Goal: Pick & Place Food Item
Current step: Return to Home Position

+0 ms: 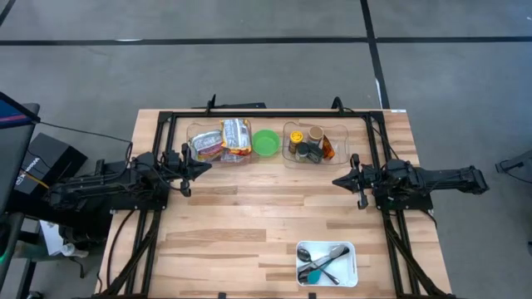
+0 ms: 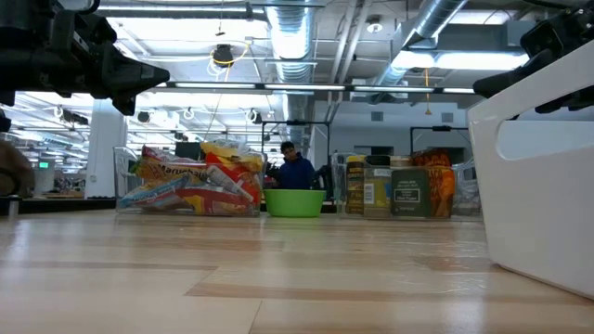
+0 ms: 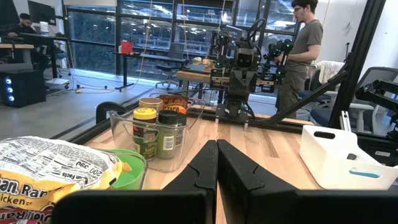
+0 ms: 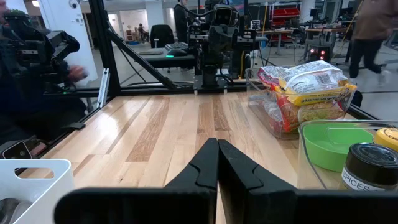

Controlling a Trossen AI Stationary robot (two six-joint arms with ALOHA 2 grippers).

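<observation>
Wooden planks make up the table (image 1: 249,241), and both arms lie low over it, one at each side, pointing toward each other across the middle. The left gripper (image 1: 205,166) hovers just in front of the left clear bin (image 1: 204,126), its jaws clenched tip to tip with nothing between them. The right gripper (image 1: 337,180) sits well apart from it on the opposite side, just in front of the right clear bin (image 1: 343,146), and its jaws are likewise pressed together and empty.

The noodle packs (image 1: 235,135) are piled inside the left clear bin at the far side of the table, yellow, red and silver wrappers heaped against one another and rising above its rim. A green bowl (image 1: 266,142) stands between the two clear bins, close to both. The right clear bin holds several jars (image 1: 309,149) standing upright side by side.

Near the front edge, on the right arm's side, stands the white bin (image 1: 326,243), well apart from the rest. A few utensils (image 1: 322,264) lie crossed inside it, silver spoons among them.

A black frame (image 1: 266,114) runs along the far edge behind the bins. Beyond the table, a person (image 3: 305,43) stands by equipment in the room.
</observation>
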